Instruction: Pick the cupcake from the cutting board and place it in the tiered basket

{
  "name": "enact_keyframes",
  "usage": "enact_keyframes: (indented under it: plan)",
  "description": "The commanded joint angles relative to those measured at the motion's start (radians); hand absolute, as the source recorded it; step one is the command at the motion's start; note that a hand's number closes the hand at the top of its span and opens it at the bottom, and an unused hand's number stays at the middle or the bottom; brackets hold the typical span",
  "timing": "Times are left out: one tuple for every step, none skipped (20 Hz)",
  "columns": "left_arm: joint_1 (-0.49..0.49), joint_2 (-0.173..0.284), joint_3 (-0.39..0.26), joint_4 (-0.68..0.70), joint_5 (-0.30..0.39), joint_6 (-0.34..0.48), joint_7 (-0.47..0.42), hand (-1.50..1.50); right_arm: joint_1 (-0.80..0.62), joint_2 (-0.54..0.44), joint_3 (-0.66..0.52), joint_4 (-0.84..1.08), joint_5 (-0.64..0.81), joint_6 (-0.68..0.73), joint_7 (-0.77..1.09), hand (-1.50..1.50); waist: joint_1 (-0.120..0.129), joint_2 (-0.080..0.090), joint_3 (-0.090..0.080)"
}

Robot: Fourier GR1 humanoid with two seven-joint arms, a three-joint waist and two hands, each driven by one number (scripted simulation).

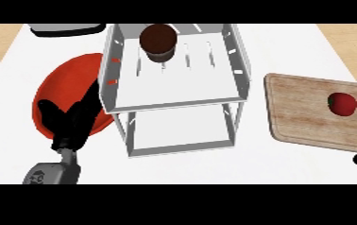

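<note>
The cupcake (158, 42) sits in the tiered basket (241, 61)'s top tray, far left corner, so placement looks done. The left hand (70, 120) rests open, holding nothing, at near left. Right hand barely shows, perhaps withdrawn; next, simply stay clear.

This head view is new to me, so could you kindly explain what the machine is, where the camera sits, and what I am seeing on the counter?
The camera sits at a humanoid robot's head, looking steeply down at a white counter. The grey forearm with the black left hand comes in at the lower left; its fingers are straight and hold nothing. The right hand barely shows at the right edge. A white tiered basket stands in the middle, and a brown cupcake already sits in its top tier. Behind the left hand lies a red plate. At the right is a wooden cutting board with a small red item on it.
</note>
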Motion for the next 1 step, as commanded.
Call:
enact_keyframes:
  plan:
    - [0.006, -0.001, 0.003, 0.000, 0.000, 0.004, 0.013, 0.00, 0.127, -0.026, -0.210, -0.150, -0.232, 0.087, 0.001, -1.50, -0.014, -0.005, 0.001]
